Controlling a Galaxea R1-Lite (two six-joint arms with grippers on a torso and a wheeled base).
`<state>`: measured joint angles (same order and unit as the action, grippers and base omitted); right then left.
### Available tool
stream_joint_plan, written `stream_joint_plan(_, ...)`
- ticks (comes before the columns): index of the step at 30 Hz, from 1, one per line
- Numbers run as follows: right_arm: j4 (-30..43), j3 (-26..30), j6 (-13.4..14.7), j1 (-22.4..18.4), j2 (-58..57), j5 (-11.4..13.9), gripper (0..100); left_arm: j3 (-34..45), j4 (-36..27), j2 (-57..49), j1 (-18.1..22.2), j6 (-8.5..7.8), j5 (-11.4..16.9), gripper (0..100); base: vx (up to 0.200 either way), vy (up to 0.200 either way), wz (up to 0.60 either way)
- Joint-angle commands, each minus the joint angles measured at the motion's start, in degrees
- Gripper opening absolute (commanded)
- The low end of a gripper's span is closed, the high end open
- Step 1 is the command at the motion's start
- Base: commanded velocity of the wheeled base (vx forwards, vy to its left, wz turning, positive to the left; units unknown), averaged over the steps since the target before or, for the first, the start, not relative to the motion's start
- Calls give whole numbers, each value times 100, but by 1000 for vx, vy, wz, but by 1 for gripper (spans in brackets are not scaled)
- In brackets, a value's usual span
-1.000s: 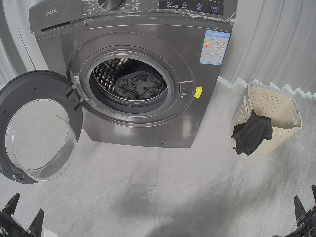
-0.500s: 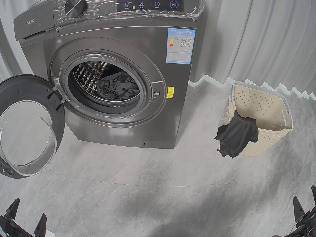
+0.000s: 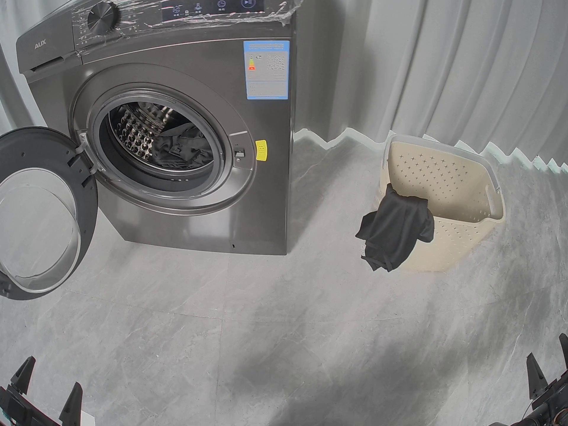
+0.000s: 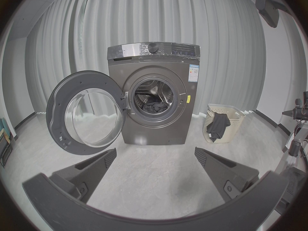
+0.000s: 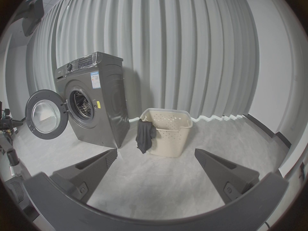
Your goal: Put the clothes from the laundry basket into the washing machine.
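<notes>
The grey washing machine (image 3: 177,60) stands at the left with its round door (image 3: 41,208) swung open. Dark clothes (image 3: 180,146) lie inside the drum. To the right on the floor is the cream laundry basket (image 3: 467,208), with a black garment (image 3: 395,229) draped over its near rim and hanging down outside. My left gripper (image 3: 47,383) is low at the front left, open and empty. At the front right my right gripper (image 3: 550,365) is also open and empty. Both are far from the basket and the machine. The wrist views show the basket (image 5: 173,129) and the machine (image 4: 154,93).
Pale pleated curtains (image 3: 444,48) run behind the machine and basket. Grey tiled floor (image 3: 296,326) stretches wide between me and both. The open door juts out at the left.
The head camera has turned to the right: machine and basket have shifted leftward in the picture. The clothes, basket and door keep their places. Both grippers have moved along with me.
</notes>
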<state>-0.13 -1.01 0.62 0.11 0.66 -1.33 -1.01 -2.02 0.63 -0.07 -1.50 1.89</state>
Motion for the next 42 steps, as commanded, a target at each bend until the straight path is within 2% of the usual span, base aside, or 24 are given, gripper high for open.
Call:
stream_joint_plan(1,-4,92,-1,7,-66,1,100,31,0,-46,7,1,-4,100,0,0,0)
stream_joint_plan(12,-4,92,-1,7,-66,1,100,31,9,-46,7,-8,-4,100,0,0,0)
stream_joint_plan(33,-4,92,-9,-2,-66,10,100,31,9,-46,7,1,-4,100,200,0,0)
stream_joint_plan(42,-4,92,-27,-2,-66,27,100,40,9,-46,7,9,-4,100,0,0,-67)
